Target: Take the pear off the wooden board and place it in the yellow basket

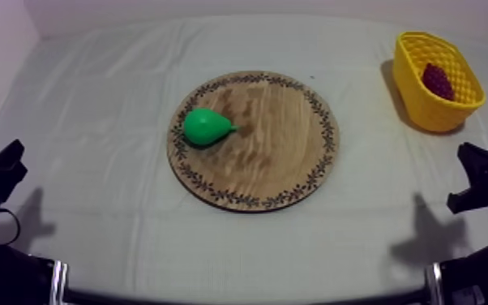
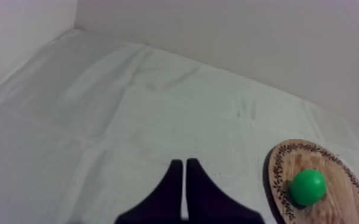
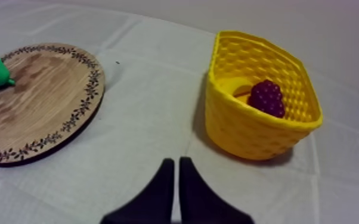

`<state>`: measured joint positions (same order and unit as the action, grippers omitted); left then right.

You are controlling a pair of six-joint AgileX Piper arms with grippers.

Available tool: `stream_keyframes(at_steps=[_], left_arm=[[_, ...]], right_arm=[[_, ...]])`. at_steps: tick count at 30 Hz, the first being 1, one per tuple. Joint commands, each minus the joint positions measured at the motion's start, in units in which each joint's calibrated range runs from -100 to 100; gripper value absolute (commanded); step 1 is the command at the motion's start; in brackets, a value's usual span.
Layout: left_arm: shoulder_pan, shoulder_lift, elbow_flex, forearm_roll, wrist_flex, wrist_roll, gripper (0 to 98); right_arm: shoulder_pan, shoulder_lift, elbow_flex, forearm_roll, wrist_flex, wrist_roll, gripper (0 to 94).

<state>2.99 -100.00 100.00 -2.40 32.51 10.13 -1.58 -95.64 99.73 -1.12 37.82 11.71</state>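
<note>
A green pear (image 1: 207,126) lies on its side on the left part of the round wooden board (image 1: 280,162) at the table's middle. The yellow basket (image 1: 425,109) stands at the back right with a dark bunch of grapes (image 1: 438,81) inside. My left gripper (image 1: 4,166) hovers above the table at the left edge, far from the board. My right gripper (image 1: 478,174) hovers above the table at the right edge, in front of the basket. The left gripper (image 2: 184,173) has its fingers together over bare cloth, with the pear (image 2: 307,186) off beside it. The right gripper (image 3: 173,170) is shut too, before the basket (image 3: 247,128).
Grey-white cloth (image 1: 93,105) covers the table, with open room left of the board and between board and basket. A pale wall (image 2: 247,36) runs along the table's far edge.
</note>
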Motion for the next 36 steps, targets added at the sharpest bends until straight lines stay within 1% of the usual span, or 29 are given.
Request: stream_keyframes(at_steps=[1,14,22,28,33,36], left_arm=[[0.01,0.0,0.0,-0.02,-0.01,0.01,0.1],[0.01,0.0,0.0,-0.02,-0.01,0.01,0.1],[0.01,0.0,0.0,-0.02,-0.01,0.01,0.1],[0.01,0.0,0.0,-0.02,-0.01,0.01,0.1],[0.01,0.0,0.0,-0.02,-0.01,0.01,0.1],[0.01,0.0,0.0,-0.02,-0.01,0.01,0.1]], right_arm=[[-0.02,-0.03,0.05,-0.03,0.01,-0.9,0.5],[-0.28,-0.03,0.05,-0.03,0.01,-0.81,0.6],[-0.67,0.56,-1.67,-0.26,-0.89,1.97,0.4],[-2.99,6.75,-10.96,0.21,2.39,3.21,0.4],[-6.21,16.71,-22.73,1.41,5.03,2.85,0.4],[-8.02,23.52,-30.11,1.5,5.91,3.74,0.4]])
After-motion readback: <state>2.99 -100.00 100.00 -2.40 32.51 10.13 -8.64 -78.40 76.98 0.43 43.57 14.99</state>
